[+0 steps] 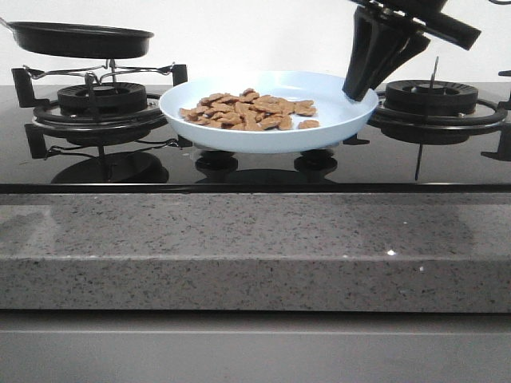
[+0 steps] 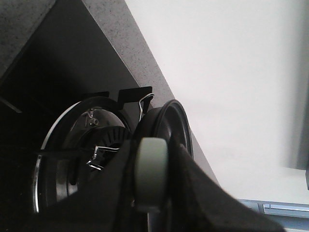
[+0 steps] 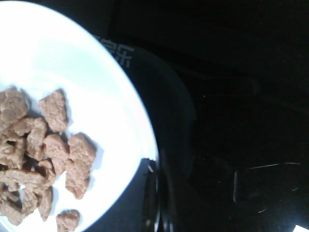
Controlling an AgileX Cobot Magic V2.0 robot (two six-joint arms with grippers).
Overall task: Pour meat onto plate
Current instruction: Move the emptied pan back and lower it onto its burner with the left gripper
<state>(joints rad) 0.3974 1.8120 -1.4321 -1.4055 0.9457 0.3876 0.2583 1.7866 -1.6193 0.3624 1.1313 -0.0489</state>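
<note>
- Meat (image 1: 249, 111) lies in a loose brown heap on the pale-blue plate (image 1: 335, 120), spread over the plate's left and middle part, with one chunk a little apart on the right side of the heap.
- The plate is held above the glossy black cooktop (image 1: 263, 171) between the two burners, over the control knobs (image 1: 216, 160) at the front.
- The right wrist view shows the same chunks (image 3: 43, 154) on the plate's pale inside (image 3: 72, 63), with its rim running beside the dark glass.
- The right gripper (image 1: 361, 89) comes down from the upper right, and its black fingertips touch the plate's right rim — the jaws look narrow there, closed on the rim.
- A black frying pan (image 1: 80, 38) hangs level above the left burner (image 1: 102, 100), clear of the wire pan support, at the far left of the front view.
- In the left wrist view the left gripper (image 2: 150, 181) is clamped on the pan's pale handle (image 2: 150, 164); the pan's dark body (image 2: 166, 128) extends beyond it, above the left burner's rings (image 2: 82, 154).
- The right burner (image 1: 431, 97) stands behind the right gripper's fingers — nothing rests on it.
- A speckled grey stone counter edge (image 1: 255, 251) runs across the front below the cooktop.
</note>
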